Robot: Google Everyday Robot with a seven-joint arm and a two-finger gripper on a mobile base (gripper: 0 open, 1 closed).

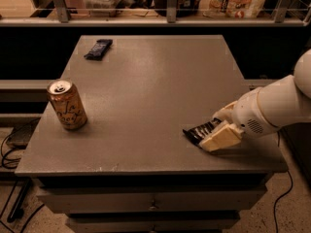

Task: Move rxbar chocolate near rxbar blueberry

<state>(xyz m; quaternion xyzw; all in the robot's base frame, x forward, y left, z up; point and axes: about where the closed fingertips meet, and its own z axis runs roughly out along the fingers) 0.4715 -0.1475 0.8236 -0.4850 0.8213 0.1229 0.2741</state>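
At the left, a tan drink can (67, 106) with a silver top stands upright on the grey tabletop (155, 81), near its left edge. Behind the can, at the far left corner, lies the rxbar blueberry (98, 49): a flat, dark navy wrapper with faint pale markings, set at a slant with its long side running toward the back right.

The middle of the tabletop separates the two bars, so they are well apart, at opposite corners.

Toward the front right lies the rxbar chocolate (197, 131). It is a flat black wrapper crossed by thin white stripes of lettering, and it lies flat and angled so that its left end points toward the front edge. Only that left end shows, because the right part is hidden under the tool (216, 131). The tool is cream-coloured and low over the tabletop, right at the bar, with a pale block-shaped part covering the wrapper's near side. I cannot tell whether the tool is clamped on the bar or merely set around it. The thick white arm (277, 106) reaches in from the right edge.
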